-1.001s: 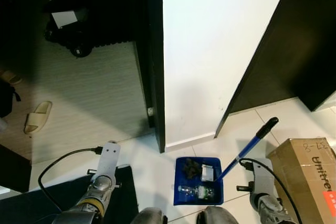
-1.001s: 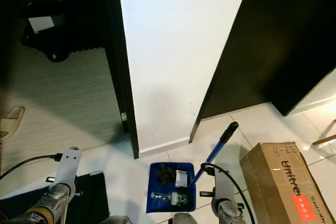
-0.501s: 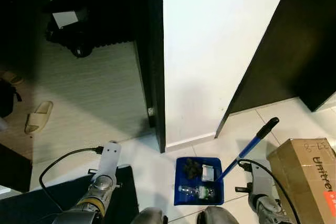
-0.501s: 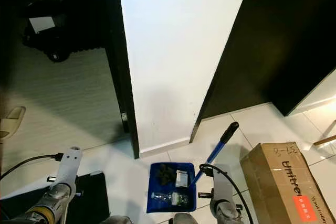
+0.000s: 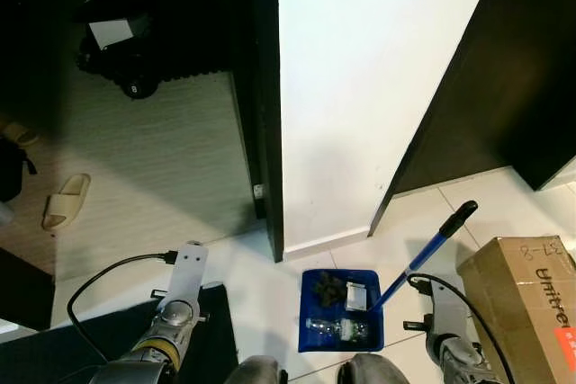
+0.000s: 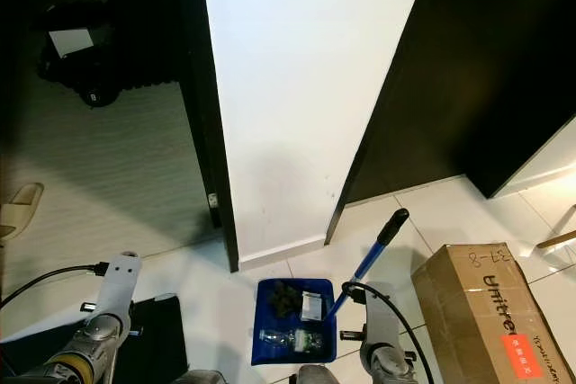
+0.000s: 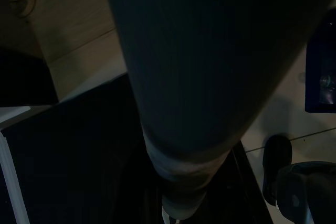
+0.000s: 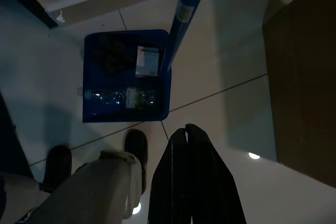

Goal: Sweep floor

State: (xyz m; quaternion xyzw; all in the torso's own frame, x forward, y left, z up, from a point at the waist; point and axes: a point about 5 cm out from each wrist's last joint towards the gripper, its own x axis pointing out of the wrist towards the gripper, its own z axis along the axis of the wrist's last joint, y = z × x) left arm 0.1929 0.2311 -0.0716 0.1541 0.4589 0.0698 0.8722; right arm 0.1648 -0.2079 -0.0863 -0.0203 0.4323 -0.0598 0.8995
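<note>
Left eye view: a blue dustpan (image 5: 340,310) is seen lying on the white tiled floor (image 5: 261,267), just before the foot of a white wall (image 5: 360,87) that stands between two dark doorways.
Dustpan contents: a clear plastic bottle (image 5: 337,328), a dark clump of debris (image 5: 328,289) and a small white packet (image 5: 355,295) are held in the pan.
Dustpan handle: a blue shaft with a black grip (image 5: 457,215) is tilted up and away toward the robot's right.
Cardboard box (image 5: 526,299): placed on the tiles to the right of the dustpan, near the handle.
Right gripper (image 8: 190,135): hung low beside the dustpan, apart from the handle; in the right wrist view its black fingers are seen pressed together, with nothing between them.
Left gripper: its arm (image 5: 175,312) is held low over a black mat (image 5: 117,334) on the robot's left; whether the fingers are apart or together cannot be told, the left wrist view being very dark.
Far left: a pale slipper (image 5: 65,200) is lying on the wood-look floor beyond the doorway.
</note>
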